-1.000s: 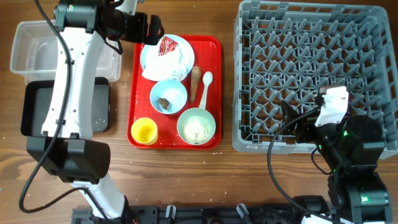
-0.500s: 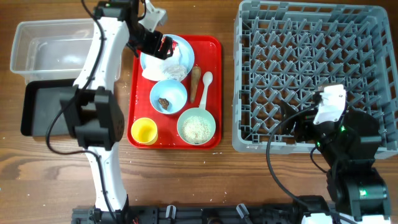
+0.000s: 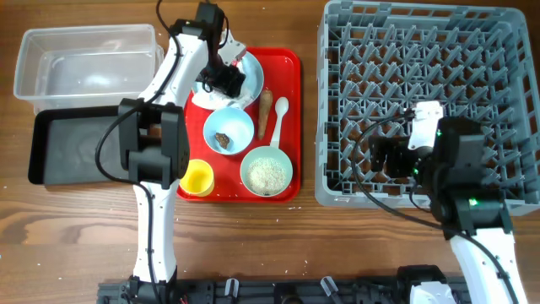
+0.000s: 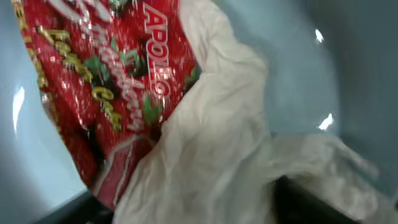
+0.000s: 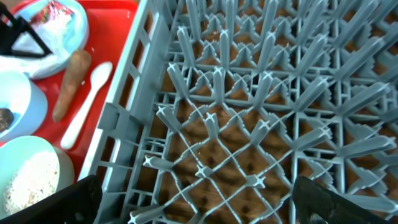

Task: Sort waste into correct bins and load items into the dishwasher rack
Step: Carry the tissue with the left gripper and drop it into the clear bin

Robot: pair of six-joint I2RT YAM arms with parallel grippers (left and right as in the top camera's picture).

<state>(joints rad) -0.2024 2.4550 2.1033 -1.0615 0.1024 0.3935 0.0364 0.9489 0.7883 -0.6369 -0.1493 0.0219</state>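
Note:
My left gripper (image 3: 221,78) is down on the pale blue plate (image 3: 250,73) at the back of the red tray. In the left wrist view its open fingers (image 4: 193,211) straddle the white napkin (image 4: 211,155), with the red-and-white wrapper (image 4: 106,81) just beyond. A blue bowl (image 3: 236,127) holds a dark lump (image 3: 223,138). A mint bowl (image 3: 267,173) holds rice. The yellow cup (image 3: 196,178), white spoon (image 3: 278,114) and brown root (image 3: 265,105) lie on the tray. My right gripper (image 3: 380,158) hangs open and empty over the grey rack (image 3: 430,84), as the right wrist view (image 5: 199,205) also shows.
The red serving tray (image 3: 292,84) sits mid-table. The clear tub (image 3: 84,67) and black tray (image 3: 76,148) stand at the left. My left arm stretches from the front edge over the black tray's right side and past the yellow cup.
My left gripper has swung right and come down onto the plate over the wrapper and napkin. My right gripper has shifted a little left over the rack.

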